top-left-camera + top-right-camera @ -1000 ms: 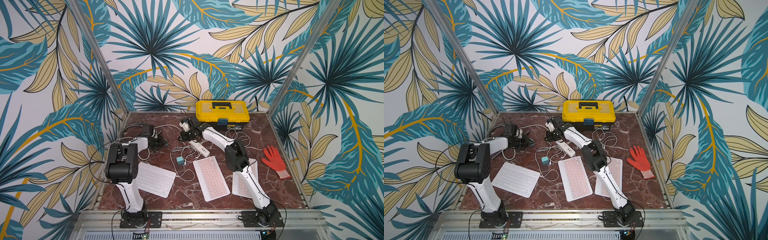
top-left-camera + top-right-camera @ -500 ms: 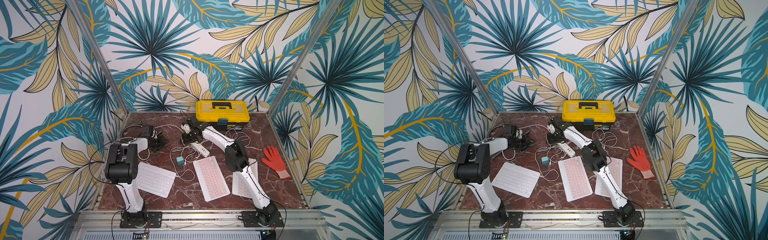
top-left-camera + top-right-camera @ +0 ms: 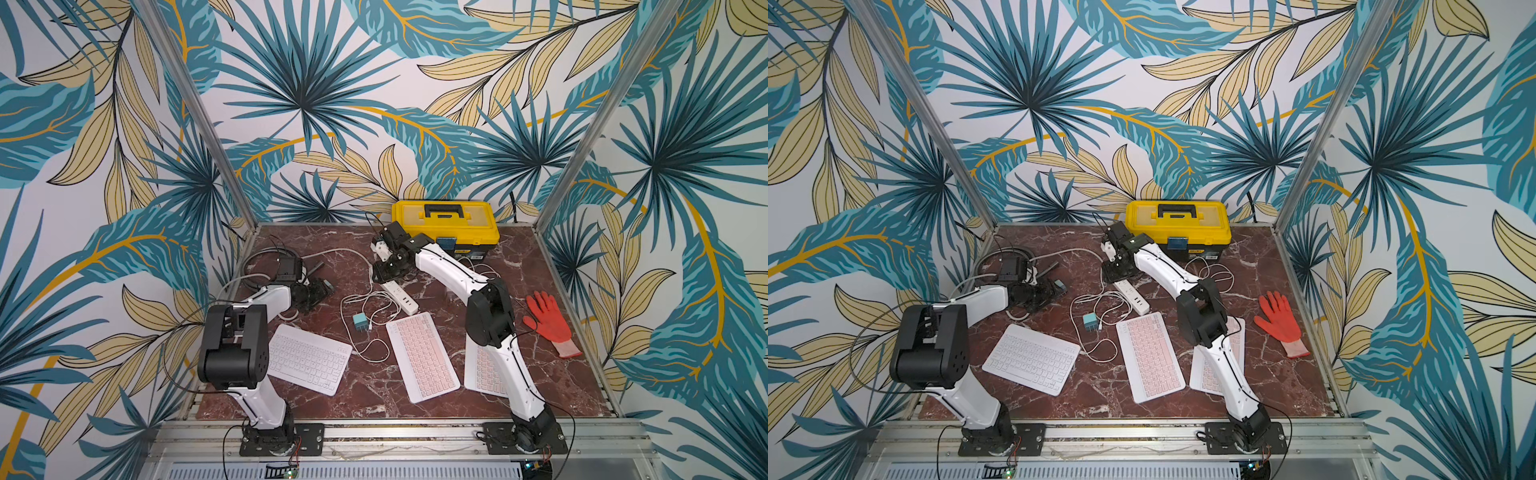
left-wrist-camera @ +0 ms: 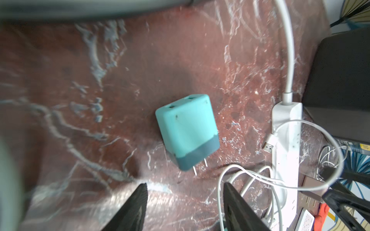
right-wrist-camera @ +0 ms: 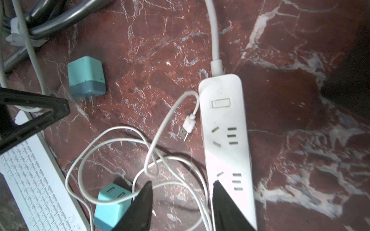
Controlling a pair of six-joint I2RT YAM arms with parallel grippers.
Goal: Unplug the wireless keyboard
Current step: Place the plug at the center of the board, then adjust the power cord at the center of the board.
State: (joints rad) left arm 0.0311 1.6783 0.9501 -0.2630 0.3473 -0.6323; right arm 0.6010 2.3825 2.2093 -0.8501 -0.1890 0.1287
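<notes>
Though shut earlier, left gripper [image 4: 184, 185] (right gripper [image 5: 182, 181] too) gapes.

The marble-patterned tabletop [image 5: 300, 140] is gleaming, polished; the power strip [image 5: 226, 140] is showing smooth white plastic — the teal charger [image 4: 188, 128] is looking matt, faintly scuffed. The glove [image 3: 548, 324] is appearing as knitted cloth; the toolbox [image 3: 478, 220] is shining as glossy yellow plastic.

Top views bright and sharp; left wrist view blurred, shadowy edges.
</notes>
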